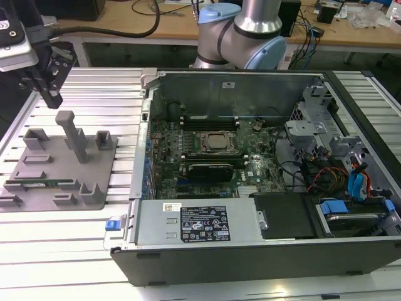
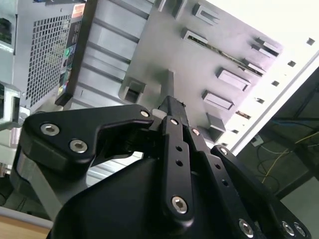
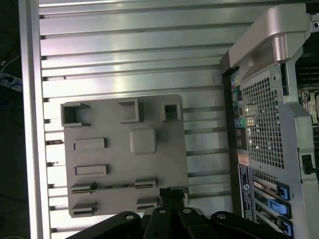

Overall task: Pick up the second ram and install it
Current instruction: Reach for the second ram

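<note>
Gripper (image 1: 51, 95) poised over the grey holder tray (image 3: 114, 159), tips drawn close together, nothing between them, nothing touched.

Below the gripper and clear of it: the second ram (image 3: 114, 186), seemingly standing on its long edge and bridging one pair of end cradles (image 3: 145, 183). From above, just a thin dark-green line near the tray's edge, with one end close to the line of the tips in the first wrist view.

Handling, as a judgement: light, stiff along its length, thin, and easily cracked if bent or twisted. Smooth flat faces, so liable to slip or tilt under an off-centre pinch. Best taken across the thin board, pads on the two flat faces, around mid-length for balance and high enough to leave the lower contact edge free. No pressing on the ends, no levering against the cradles.

Counted: one gripper; one stick on the tray; one tray; one tall post (image 1: 72, 135) on it; two pairs of end cradles, one loaded, the other apparently bare. Off to the gripper's side and well apart, one open computer case (image 1: 250, 257) on the aluminium table (image 1: 62, 251), with long black slots (image 1: 207, 116) inside. Number of those, and whether any already filled, not clear enough to tell.
</note>
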Tool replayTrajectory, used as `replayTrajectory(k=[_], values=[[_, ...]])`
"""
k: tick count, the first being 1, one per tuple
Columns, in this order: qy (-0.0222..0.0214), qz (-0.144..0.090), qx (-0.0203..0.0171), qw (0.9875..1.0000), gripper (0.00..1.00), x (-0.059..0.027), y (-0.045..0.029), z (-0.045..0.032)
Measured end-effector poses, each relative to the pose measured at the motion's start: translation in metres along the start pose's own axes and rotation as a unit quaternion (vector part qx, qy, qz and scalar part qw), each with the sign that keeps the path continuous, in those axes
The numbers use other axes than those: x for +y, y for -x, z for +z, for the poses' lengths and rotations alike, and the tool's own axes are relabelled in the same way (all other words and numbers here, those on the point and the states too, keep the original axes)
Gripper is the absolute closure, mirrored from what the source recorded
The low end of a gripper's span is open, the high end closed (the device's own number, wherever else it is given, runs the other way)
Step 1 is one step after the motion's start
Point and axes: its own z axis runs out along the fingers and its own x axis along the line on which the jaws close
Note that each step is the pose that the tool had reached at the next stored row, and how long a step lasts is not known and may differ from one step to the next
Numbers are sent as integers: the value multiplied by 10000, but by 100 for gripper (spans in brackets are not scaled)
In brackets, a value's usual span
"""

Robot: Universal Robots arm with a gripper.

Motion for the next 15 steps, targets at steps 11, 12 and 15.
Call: replayTrajectory(k=[11, 12, 15], values=[[0, 0, 0, 10000, 92, -28, -308, 81], [0, 0, 0, 10000, 92, -33, -345, 98], [0, 0, 0, 10000, 92, -48, -434, 142]])
